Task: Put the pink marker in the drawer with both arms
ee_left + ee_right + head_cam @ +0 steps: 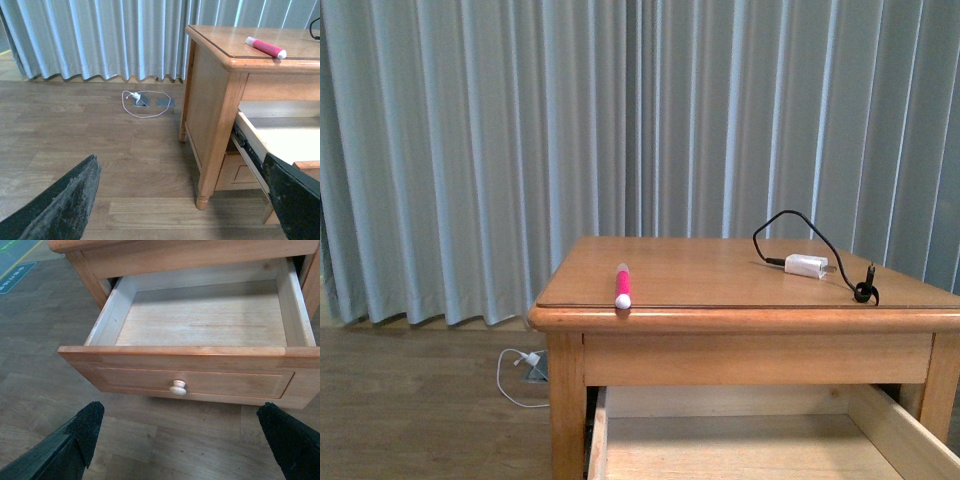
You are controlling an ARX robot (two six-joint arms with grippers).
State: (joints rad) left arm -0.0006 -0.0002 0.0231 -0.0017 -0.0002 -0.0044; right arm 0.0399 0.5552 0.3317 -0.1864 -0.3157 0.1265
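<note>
The wooden table (740, 320) has its drawer (200, 380) pulled well out. The left gripper (182, 167) and right gripper (180, 410) both gape wide, holding nothing. A white charger (806, 266) sits on the tabletop, and the pink marker (622, 285) lies well apart from it, at the front-left edge.
</note>
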